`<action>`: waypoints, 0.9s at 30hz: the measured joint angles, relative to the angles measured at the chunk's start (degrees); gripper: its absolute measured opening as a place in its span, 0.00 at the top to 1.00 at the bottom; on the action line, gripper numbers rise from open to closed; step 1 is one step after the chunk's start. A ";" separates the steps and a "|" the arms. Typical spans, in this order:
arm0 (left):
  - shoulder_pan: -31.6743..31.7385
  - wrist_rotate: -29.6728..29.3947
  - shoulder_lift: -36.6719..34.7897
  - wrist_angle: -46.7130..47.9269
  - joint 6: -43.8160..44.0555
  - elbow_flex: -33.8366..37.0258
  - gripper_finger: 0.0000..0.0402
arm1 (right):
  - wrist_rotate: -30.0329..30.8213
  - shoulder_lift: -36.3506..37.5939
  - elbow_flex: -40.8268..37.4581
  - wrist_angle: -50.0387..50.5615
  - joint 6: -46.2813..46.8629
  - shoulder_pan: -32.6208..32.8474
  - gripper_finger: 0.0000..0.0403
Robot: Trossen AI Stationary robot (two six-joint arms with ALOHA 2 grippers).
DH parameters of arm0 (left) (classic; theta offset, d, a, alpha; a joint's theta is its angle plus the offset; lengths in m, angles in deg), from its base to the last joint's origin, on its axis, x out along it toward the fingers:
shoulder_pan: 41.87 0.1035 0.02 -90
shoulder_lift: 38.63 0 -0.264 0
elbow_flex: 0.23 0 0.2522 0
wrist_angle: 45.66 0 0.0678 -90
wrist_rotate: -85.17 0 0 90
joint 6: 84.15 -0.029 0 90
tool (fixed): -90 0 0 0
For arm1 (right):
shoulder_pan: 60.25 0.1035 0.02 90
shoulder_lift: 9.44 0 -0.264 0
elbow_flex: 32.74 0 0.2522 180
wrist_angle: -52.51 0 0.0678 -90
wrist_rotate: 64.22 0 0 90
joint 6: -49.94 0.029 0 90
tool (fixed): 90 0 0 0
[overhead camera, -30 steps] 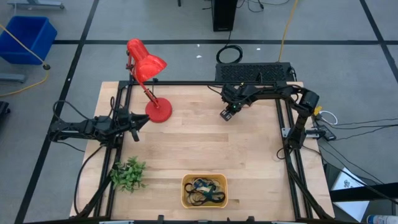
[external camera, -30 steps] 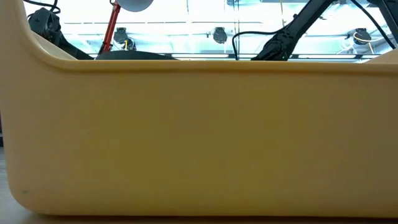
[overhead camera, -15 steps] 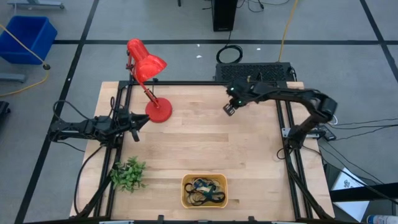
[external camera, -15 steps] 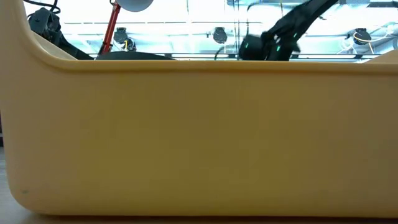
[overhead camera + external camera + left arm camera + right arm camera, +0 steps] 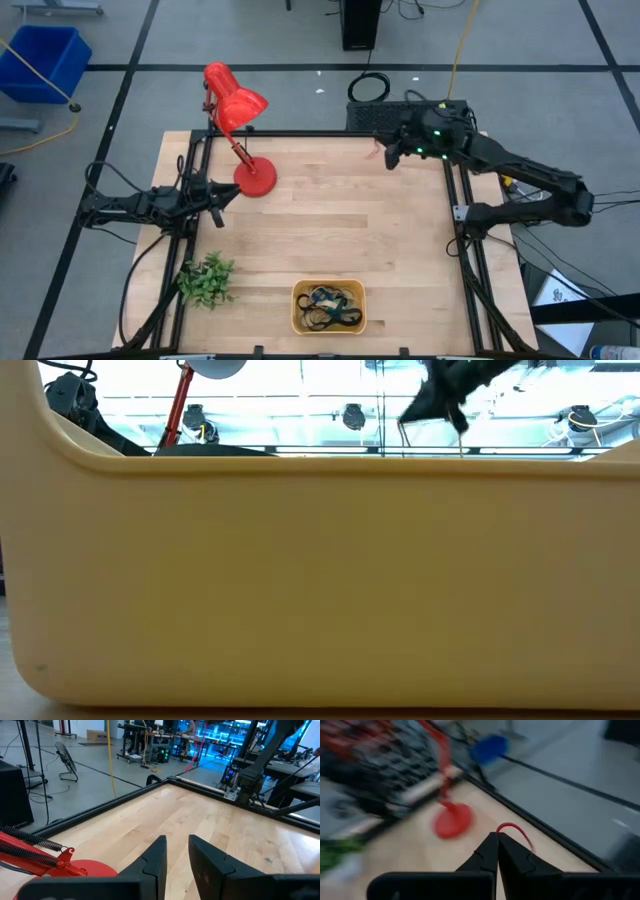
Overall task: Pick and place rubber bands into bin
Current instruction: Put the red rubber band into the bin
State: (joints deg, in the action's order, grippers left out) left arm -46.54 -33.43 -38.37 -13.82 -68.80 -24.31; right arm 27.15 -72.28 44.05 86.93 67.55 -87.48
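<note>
I have the right gripper (image 5: 391,155) up at the bench's far edge, toward the right corner, its fingers pressed together on a red rubber band (image 5: 515,832) whose loop curls out past the tips. The bin (image 5: 329,307) sits at the near edge, about midway along it, already holding a tangle of dark and blue rubber bands (image 5: 327,306).

So the drop point lies straight across the bench from my gripper, toward the near edge and a little to the left. The bin's long side runs along that near edge. The left gripper (image 5: 176,851) waits at the left edge beside the red lamp's base (image 5: 255,178), fingers slightly apart and empty. It looks no farther from the bin, but the right one has the band.

The right wrist view shows the pinched band; from above it is just a faint reddish speck at the fingertips. The low view is almost filled by the bin's wall (image 5: 320,580), with the right arm showing dark above its rim. I see no loose bands on the wood from overhead.
</note>
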 joint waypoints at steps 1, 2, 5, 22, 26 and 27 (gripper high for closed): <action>0.00 -0.01 0.02 -0.26 0.03 0.00 0.78 | -0.90 1.17 0.01 -1.44 0.31 0.86 1.00; 0.00 0.00 0.02 -0.64 0.02 0.00 0.78 | -1.87 2.13 0.01 -2.75 0.75 1.77 1.00; 0.00 0.04 0.02 -1.33 -0.04 -0.02 0.78 | -3.73 3.84 0.03 -7.35 1.68 5.55 1.00; 0.00 0.09 0.02 -1.66 0.22 -0.02 0.78 | 0.16 -5.60 0.08 -19.66 4.23 37.17 1.00; 0.00 0.09 0.02 -1.66 0.25 -0.02 0.78 | 0.27 -10.35 0.08 -24.85 6.06 43.29 1.00; -0.01 0.11 0.02 -1.68 0.25 -0.02 0.78 | 0.27 -11.51 0.08 -26.31 6.59 44.67 1.00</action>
State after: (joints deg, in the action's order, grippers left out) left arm -46.54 -33.32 -38.35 -15.50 -68.56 -24.34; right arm 27.43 -83.79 44.13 60.63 74.14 -42.82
